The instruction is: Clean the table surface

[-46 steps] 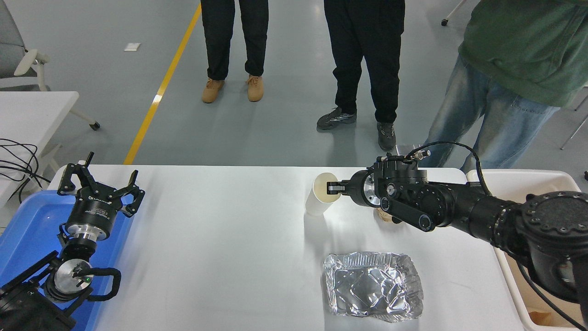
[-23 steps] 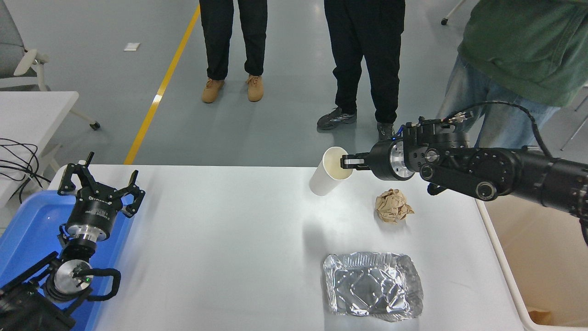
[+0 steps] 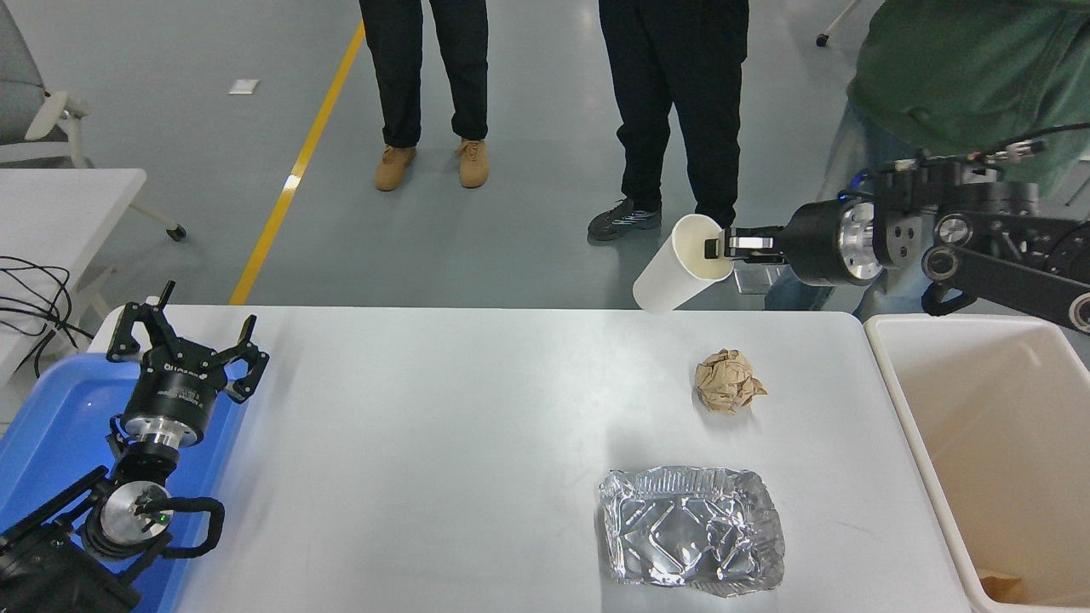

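Filling the lower centre, the table surface [image 3: 443, 443] holds foil tray [image 3: 690, 528] and paper ball [image 3: 725, 381]; right gripper [image 3: 719, 248], pinching the paper cup [image 3: 679, 274] rim, should clear the beige bin [image 3: 886, 375] wall before releasing, while the left gripper [image 3: 183, 349] sits spread at lower left.

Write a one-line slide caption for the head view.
Right tool holds a white paper cup by its rim above the table surface, near the beige bin; crumpled paper and foil tray remain.

Black arms w/ silver wrist rings, round screws, black cables; left wrist green LED.
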Tool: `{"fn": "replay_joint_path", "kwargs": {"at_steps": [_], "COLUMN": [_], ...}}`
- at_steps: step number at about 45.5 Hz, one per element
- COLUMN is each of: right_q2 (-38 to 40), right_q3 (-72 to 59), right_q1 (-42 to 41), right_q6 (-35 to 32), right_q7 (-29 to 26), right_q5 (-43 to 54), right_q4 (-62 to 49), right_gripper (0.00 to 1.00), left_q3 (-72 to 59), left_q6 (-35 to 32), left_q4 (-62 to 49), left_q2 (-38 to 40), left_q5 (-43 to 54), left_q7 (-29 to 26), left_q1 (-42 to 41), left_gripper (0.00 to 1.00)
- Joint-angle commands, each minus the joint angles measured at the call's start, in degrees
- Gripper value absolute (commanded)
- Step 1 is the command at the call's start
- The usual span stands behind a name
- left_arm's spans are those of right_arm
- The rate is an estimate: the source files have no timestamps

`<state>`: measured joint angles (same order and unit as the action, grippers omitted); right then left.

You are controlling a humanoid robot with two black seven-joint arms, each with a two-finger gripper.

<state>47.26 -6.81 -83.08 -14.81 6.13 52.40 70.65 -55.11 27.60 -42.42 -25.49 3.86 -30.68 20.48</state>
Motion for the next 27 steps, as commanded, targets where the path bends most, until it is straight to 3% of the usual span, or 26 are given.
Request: {"fn": "replay_joint_path", "kwargs": {"at_steps": [1, 17, 27], "right_q2": [12.84, 27.52, 31.31], "right_q3": [3.38, 3.56, 3.47], "right_q1": [1.69, 4.42, 12.5], "right_q6": [-1.09, -1.01, 1.1], "right_q7": [2.92, 8.01, 10.21], "right_q5": [-5.81, -11.35, -16.18], "right_q4": [1.15, 1.16, -0.25], "right_gripper": [0.0, 0.0, 0.0], "left_q3": [0.0, 0.0, 0.0], "left_q6": [0.0, 0.0, 0.0], "left_q4": [0.05, 0.05, 0.05], "left_q2": [0.0, 0.0, 0.0], "left_q5": [0.0, 0.0, 0.0], "left_q7": [0.0, 0.0, 0.0], "left_q1": [0.0, 0.0, 0.0], "left_gripper": [0.99, 0.99, 0.99]}}
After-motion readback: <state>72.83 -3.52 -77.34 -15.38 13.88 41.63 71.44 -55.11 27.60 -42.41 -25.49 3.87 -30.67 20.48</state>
